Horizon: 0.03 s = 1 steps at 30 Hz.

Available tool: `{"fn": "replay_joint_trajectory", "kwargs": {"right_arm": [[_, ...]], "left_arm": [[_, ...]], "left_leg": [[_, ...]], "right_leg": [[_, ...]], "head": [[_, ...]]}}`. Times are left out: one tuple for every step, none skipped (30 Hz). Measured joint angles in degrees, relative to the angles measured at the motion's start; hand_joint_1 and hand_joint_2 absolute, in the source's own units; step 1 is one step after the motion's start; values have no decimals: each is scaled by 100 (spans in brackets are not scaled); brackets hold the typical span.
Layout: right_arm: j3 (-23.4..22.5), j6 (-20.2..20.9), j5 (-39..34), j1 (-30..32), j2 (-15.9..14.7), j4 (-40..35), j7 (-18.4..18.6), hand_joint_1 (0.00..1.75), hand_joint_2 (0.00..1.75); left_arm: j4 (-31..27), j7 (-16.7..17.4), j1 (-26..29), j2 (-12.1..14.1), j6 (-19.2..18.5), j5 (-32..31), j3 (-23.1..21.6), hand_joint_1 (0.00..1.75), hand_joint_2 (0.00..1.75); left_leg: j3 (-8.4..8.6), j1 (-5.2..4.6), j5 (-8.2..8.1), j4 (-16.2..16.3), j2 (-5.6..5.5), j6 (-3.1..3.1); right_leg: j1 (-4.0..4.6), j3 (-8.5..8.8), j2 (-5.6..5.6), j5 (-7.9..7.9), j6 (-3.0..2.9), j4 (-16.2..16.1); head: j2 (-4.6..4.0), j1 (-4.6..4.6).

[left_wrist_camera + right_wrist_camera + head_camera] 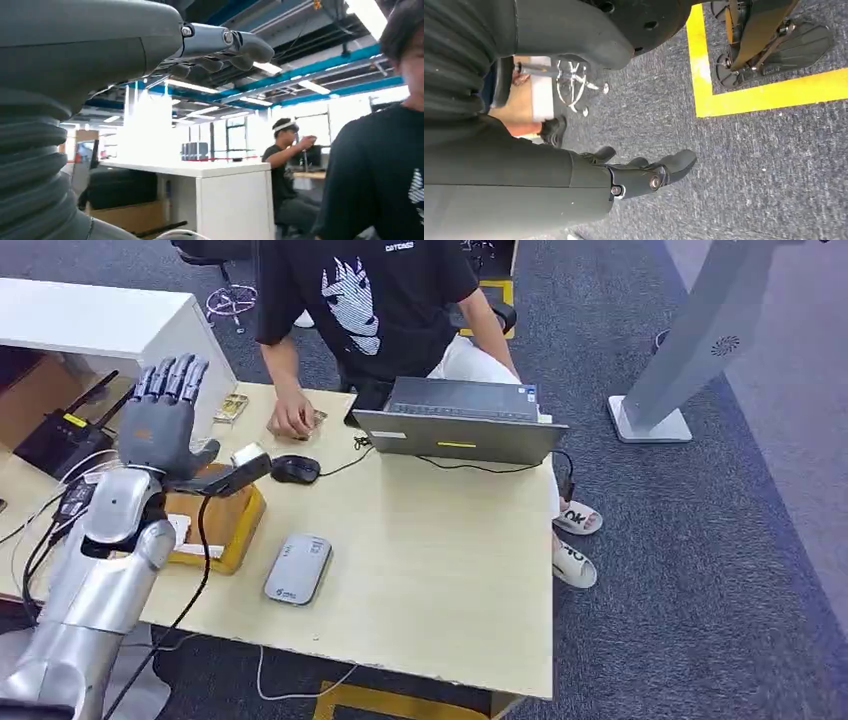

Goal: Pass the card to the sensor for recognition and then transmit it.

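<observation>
My left hand [160, 415] is raised above the table's left end, fingers spread upward and nothing in it; in the left wrist view its fingers [225, 47] are also bare. A grey-white rectangular sensor [298, 568] lies flat on the wooden table [430, 570], to the right of my left arm. A person's hand [291, 420] rests at the far edge on a small flat item [318, 418], possibly the card. Another small card-like piece [231, 407] lies to its left. My right hand [644, 175] hangs over grey carpet, fingers loosely extended, holding nothing.
A yellow box [225, 525] with a brown top sits just beside my left hand. A black mouse [295, 469] and an open laptop [460, 425] stand at the far side. The person [370, 300] sits behind the table. A white cabinet [100, 325] is far left.
</observation>
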Motion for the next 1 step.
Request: {"fn": "replay_joint_trajectory", "kwargs": {"right_arm": [[0,-2,-17,13,0,2,0,0,175]], "left_arm": [[-204,-48,234,11,39,37,89,0,175]], "left_leg": [[-1,1,0,0,-1,0]], "right_leg": [[0,-1,-1,-3,1,-1]], "head": [[0,0]]}}
